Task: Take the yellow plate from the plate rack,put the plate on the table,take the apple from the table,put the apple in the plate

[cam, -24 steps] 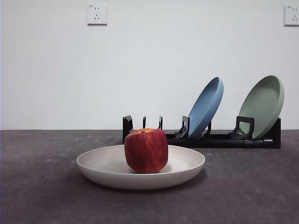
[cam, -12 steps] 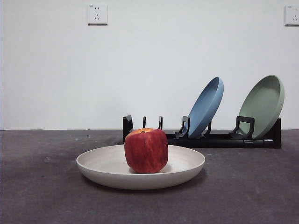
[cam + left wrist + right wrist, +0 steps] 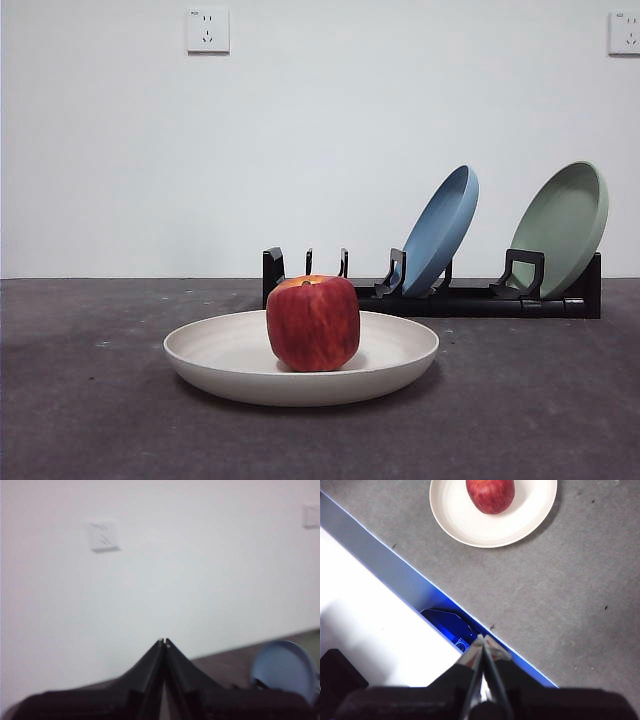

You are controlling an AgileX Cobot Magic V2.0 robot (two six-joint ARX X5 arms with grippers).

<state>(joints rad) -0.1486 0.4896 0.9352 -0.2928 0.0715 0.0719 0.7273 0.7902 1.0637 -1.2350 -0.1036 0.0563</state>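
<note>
Front view: apple (image 3: 313, 323) sitting in yellow plate (image 3: 300, 358) on desk (image 3: 80, 400); behind, plate rack (image 3: 440, 290) holding blue plate (image 3: 440, 230) and green plate (image 3: 565, 228).
Left wrist: left hand (image 3: 164, 641) closed, empty, facing wall.
Right wrist: right hand (image 3: 482, 639) closed, empty, well apart from plate.

Yellow plate (image 3: 230, 365) matte cream; apple (image 3: 313, 323) smooth, slight sheen; table (image 3: 540, 400) rough matte grey.

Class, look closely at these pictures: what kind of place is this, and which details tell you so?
Probably an indoor test bench or lab, not a kitchen. A bare white wall with sockets backs a plain grey table holding only a plate rack, three plates and an apple.
</note>
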